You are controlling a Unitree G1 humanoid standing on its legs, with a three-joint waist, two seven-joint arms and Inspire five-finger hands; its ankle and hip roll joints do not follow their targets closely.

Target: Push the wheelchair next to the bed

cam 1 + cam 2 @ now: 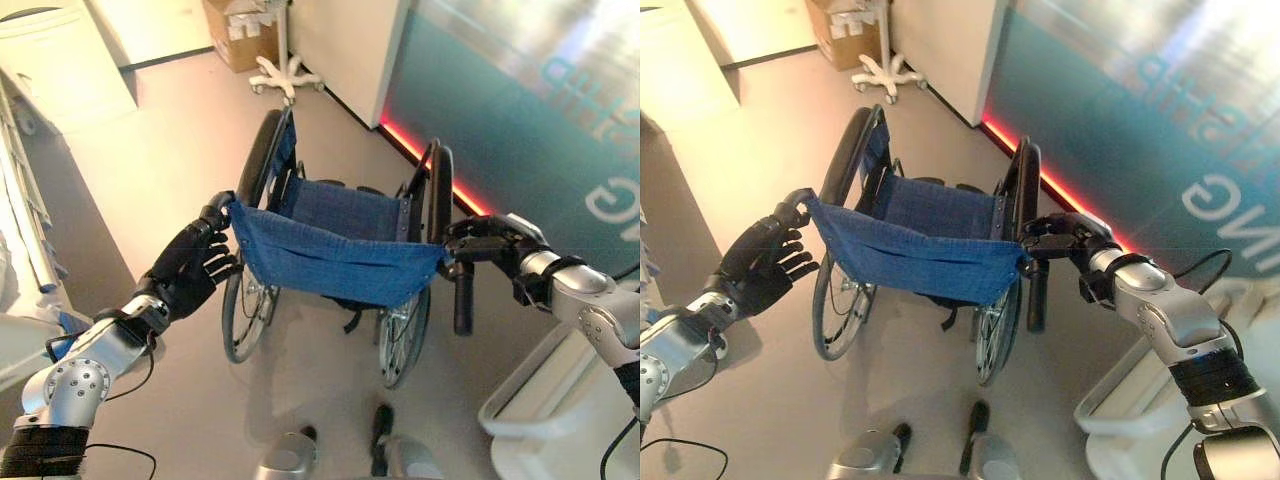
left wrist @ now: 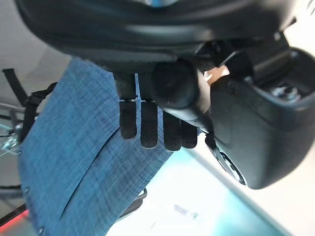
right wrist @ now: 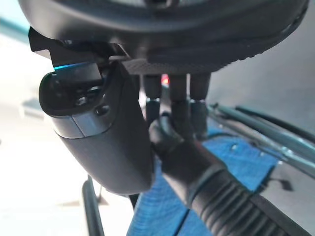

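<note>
The wheelchair (image 1: 330, 250) stands just before me with its blue cloth back (image 1: 915, 250) toward me and its black wheels on the grey floor. My left hand (image 1: 190, 270) is at the left push handle (image 2: 174, 91). Its thumb lies by the handle's end and its fingers (image 2: 147, 128) hang fairly straight against the blue cloth. My right hand (image 1: 1070, 238) sits on top of the right push handle (image 3: 216, 191), with the ribbed black grip running between thumb and fingers. That grip hangs down below the hand (image 1: 462, 300).
A white bed (image 1: 25, 250) runs along the left edge. A white wheeled stand (image 1: 285, 75) and a cardboard box (image 1: 240, 35) stand ahead by a white cabinet. A teal wall with a red light strip (image 1: 420, 150) runs on the right. A white tub (image 1: 540, 410) sits at lower right.
</note>
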